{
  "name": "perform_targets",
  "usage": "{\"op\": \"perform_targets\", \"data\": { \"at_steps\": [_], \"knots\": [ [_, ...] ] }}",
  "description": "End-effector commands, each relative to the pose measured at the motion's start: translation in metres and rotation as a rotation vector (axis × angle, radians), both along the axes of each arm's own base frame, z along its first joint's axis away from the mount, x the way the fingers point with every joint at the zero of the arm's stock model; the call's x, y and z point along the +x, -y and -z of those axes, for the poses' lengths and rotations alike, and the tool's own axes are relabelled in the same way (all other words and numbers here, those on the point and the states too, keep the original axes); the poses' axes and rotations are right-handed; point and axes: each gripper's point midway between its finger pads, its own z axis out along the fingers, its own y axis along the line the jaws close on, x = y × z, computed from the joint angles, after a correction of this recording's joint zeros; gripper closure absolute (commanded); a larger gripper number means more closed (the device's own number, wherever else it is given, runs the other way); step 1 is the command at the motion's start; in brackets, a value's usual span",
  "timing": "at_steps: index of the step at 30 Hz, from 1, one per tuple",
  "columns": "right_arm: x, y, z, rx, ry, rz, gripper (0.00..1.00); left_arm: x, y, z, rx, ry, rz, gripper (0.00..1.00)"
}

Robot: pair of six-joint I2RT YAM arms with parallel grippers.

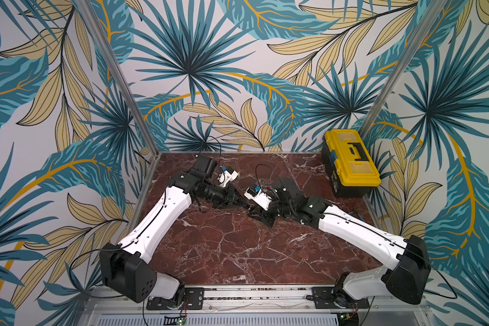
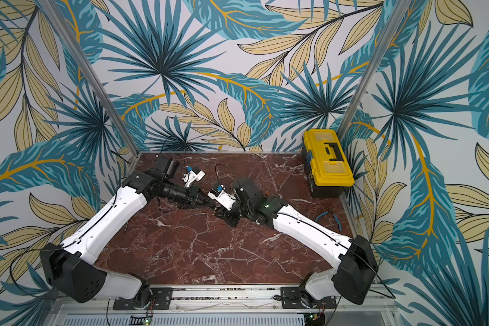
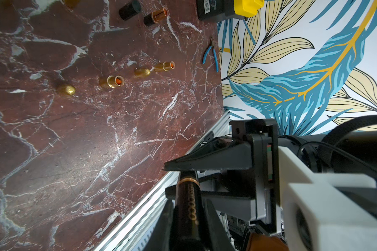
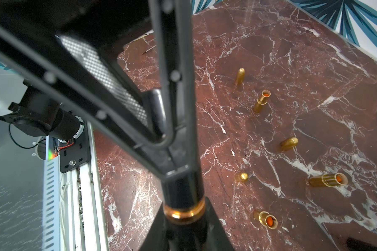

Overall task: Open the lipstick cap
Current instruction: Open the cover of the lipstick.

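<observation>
We are seeing both grippers meeting tip to tip above the marble table [image 1: 223, 254], each clamping one end of the black lipstick [image 3: 186, 195]. The left gripper [image 3: 188, 219] is pinching the longer part, where gold lettering is running lengthwise; we are making out only "COCO" at its end. The right gripper [image 4: 184, 219] is squeezing the short end just past the gold band [image 4: 184, 211], and the two parts are sitting joined there. Beyond the fingertips, gold tubes [image 4: 327, 180] with orange cores and gold caps [image 4: 288, 143] are sitting scattered on the table. The yellow toolbox [image 1: 350, 158] is resting well apart from the right gripper, back past its wrist; its barcode label is proving too small to read.
</observation>
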Motion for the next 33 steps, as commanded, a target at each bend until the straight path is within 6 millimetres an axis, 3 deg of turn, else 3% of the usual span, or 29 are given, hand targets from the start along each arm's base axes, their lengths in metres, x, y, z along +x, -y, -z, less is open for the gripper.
{"op": "perform_targets", "data": {
  "at_steps": [1,22,24,29,33],
  "knots": [
    [0.003,0.003,-0.001,-0.004,0.002,0.015,0.88,0.005,-0.003,-0.002,0.003,0.010,0.002,0.97],
    [-0.001,0.037,0.025,-0.109,0.004,0.127,0.94,0.033,-0.046,-0.010,0.030,0.062,-0.069,1.00],
    [-0.001,0.036,0.022,-0.096,0.005,0.129,0.94,0.038,-0.056,0.002,0.107,0.070,-0.106,1.00],
    [0.001,0.030,0.005,-0.033,0.021,0.133,0.94,0.057,-0.100,0.057,0.484,0.088,-0.247,1.00],
    [0.006,0.025,-0.005,0.006,0.043,0.143,0.93,0.065,-0.110,0.092,0.699,0.074,-0.274,1.00]
  ]
}}
